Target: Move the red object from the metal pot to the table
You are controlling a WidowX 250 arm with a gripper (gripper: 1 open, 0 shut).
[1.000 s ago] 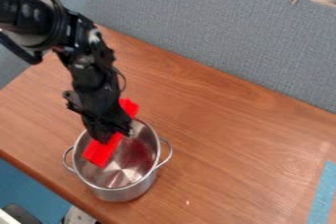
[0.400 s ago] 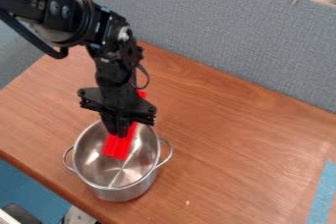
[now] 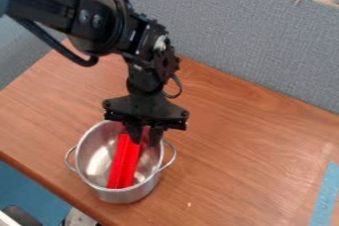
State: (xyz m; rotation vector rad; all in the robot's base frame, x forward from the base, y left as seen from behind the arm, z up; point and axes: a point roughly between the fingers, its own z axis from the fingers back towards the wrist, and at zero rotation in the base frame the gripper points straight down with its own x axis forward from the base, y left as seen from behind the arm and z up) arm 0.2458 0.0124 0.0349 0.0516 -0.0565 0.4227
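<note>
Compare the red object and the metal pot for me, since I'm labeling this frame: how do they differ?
The red object is a long, flat, matte red bar; the metal pot is round, shiny steel. The bar leans tilted inside, under the gripper; the pot sits upright on the table.

The black arm (image 3: 99, 17) reaches in from the upper left, its gripper (image 3: 145, 131) pointing straight down, fingers close together.

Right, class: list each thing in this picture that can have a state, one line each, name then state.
red object: inside the pot, leaning on end, not yet on the table.
metal pot: upright on the table, uncovered.
gripper: pointing down over the pot's rim; open or shut cannot be told.
table: bearing the pot.
</note>
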